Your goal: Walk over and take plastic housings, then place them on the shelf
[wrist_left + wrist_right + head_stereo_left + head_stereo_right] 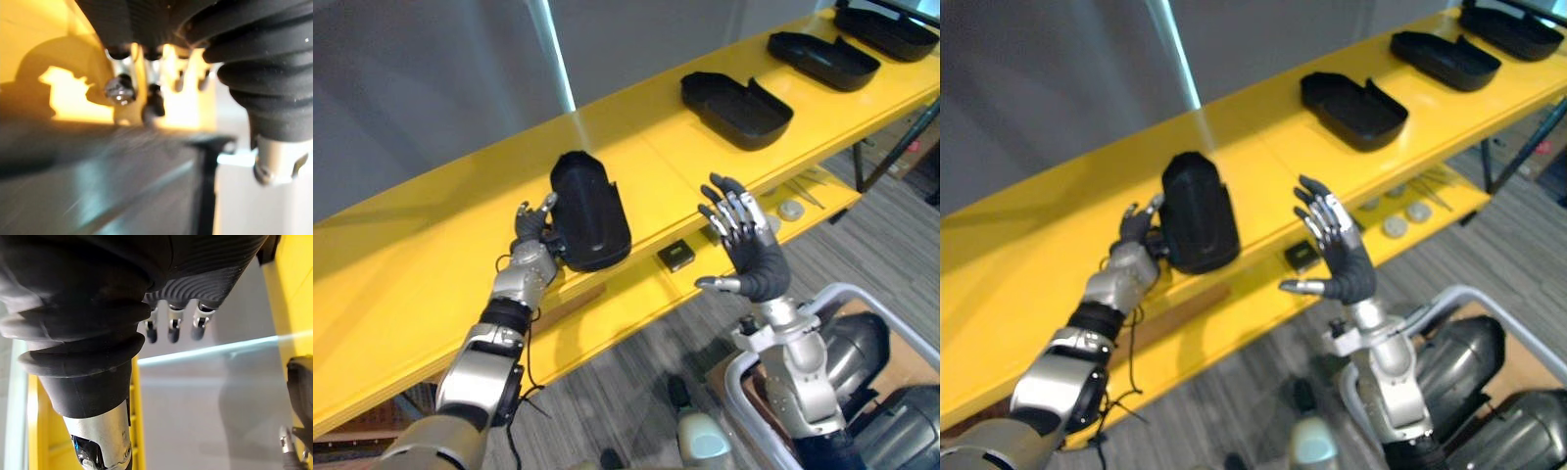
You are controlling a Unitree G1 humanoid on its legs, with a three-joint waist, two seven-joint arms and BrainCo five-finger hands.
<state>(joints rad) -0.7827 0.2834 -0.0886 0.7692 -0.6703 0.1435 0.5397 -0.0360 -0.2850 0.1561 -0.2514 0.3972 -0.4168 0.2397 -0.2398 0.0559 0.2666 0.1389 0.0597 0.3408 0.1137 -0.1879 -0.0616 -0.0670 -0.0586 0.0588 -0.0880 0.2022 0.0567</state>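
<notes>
Touching matte black housing (590, 211): your left hand (530, 233), grip unclear
Right hand (754, 259): fingers wide
Shelf (411, 255): glossy yellow plank

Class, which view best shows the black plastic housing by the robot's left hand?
The left eye view: the whole plastic housing lies on the yellow shelf by the left hand. The right eye view nearly matches; the right wrist view catches one edge; the left wrist view gives a dark blur.

Head stereo pair looks down on shelf (411, 255); wrist cams v. close along fingers (172, 330).
</notes>
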